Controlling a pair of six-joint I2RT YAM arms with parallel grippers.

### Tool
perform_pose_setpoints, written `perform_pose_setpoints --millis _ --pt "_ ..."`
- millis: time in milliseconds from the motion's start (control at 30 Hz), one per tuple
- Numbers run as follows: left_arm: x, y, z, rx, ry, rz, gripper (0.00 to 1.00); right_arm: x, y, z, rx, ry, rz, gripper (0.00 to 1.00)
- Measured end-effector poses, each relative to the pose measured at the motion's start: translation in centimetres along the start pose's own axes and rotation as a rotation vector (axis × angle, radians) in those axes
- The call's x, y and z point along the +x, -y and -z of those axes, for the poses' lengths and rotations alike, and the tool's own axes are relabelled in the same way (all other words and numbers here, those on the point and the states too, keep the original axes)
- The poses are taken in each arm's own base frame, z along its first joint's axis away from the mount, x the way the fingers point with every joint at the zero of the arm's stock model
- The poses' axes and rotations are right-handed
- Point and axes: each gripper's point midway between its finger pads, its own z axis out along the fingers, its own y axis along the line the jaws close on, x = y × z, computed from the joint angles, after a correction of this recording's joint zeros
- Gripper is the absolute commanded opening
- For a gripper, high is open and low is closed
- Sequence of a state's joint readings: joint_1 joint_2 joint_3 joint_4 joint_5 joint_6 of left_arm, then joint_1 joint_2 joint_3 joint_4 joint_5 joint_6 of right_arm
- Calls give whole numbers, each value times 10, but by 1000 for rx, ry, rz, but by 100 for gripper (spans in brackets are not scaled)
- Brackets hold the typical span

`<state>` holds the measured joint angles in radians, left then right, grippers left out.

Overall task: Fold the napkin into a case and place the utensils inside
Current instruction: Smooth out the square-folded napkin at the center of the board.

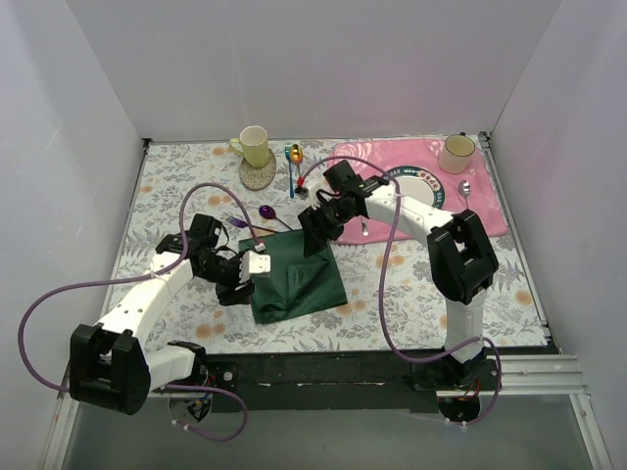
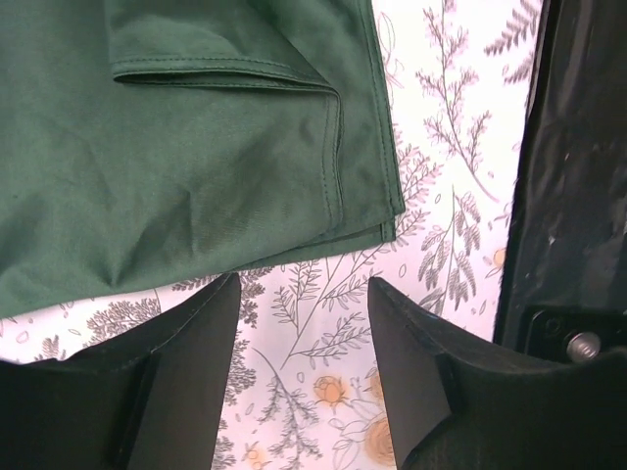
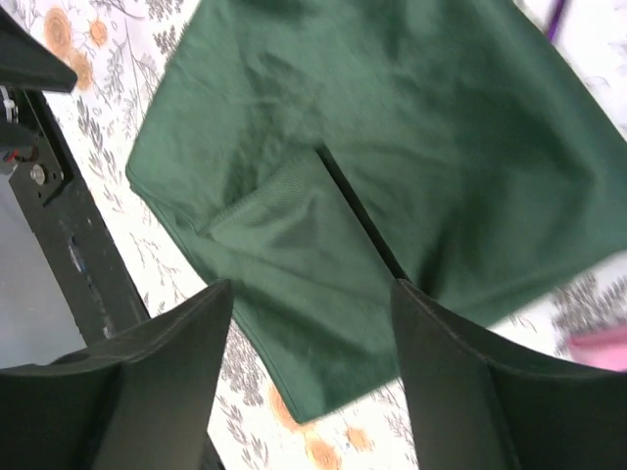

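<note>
The dark green napkin (image 1: 294,279) lies folded into a rough rectangle on the flowered tablecloth, with a folded flap on top (image 2: 225,73) (image 3: 294,225). My left gripper (image 1: 257,266) (image 2: 304,286) stands open at the napkin's left edge, with only tablecloth between its fingers (image 2: 196,372). My right gripper (image 1: 318,233) (image 3: 312,286) hangs open over the napkin's far right corner and holds nothing. The purple spoon (image 1: 266,211) and purple fork (image 1: 233,219) lie just behind the napkin. A purple tip (image 3: 558,15) shows at the top of the right wrist view.
A yellow mug (image 1: 255,145) on a round coaster stands at the back. Blue and gold spoons (image 1: 294,162) lie beside it. The pink placemat (image 1: 490,211) at the back right carries a plate, a cup (image 1: 458,152) and a silver spoon (image 1: 464,188). A black rail (image 1: 323,370) runs along the near edge.
</note>
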<state>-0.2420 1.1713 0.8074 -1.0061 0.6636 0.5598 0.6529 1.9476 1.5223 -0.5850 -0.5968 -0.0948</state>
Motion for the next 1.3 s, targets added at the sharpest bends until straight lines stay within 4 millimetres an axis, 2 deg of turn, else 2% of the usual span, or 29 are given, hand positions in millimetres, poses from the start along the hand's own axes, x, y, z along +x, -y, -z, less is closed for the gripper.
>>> perform_pose_setpoints --millis 233,467,633,667,733,767,833,867,933,967,1067,1300 --pt "-6 -3 4 -56 82 187 56 -21 -17 -39 -22 -4 67 80" --pt "-11 -3 7 -102 125 258 56 -12 -18 -78 -45 -64 62 80" --pt "-12 -5 9 -128 141 274 56 -1 -16 -93 -38 -104 61 72" --pt "-11 -5 8 -132 143 276 56 0 -17 -95 -37 -109 64 65" --pt "-10 -4 7 -131 143 285 56 2 -17 -96 -35 -116 73 58" --pt "-9 -4 6 -131 143 287 56 3 -17 -96 -34 -119 78 48" --pt "-8 -3 6 -131 142 293 56 4 -16 -96 -30 -123 90 38" --pt "-8 -4 6 -132 142 292 56 5 -15 -95 -28 -128 97 30" --pt "-7 -4 6 -136 143 293 56 8 -14 -94 -21 -140 109 22" --pt "-7 -5 6 -137 143 294 56 10 -13 -93 -18 -145 117 15" --pt "-7 -7 7 -144 145 293 56 15 -14 -85 -4 -159 135 1" --pt "-6 -8 6 -140 140 280 56 18 -33 -44 20 -140 185 1"
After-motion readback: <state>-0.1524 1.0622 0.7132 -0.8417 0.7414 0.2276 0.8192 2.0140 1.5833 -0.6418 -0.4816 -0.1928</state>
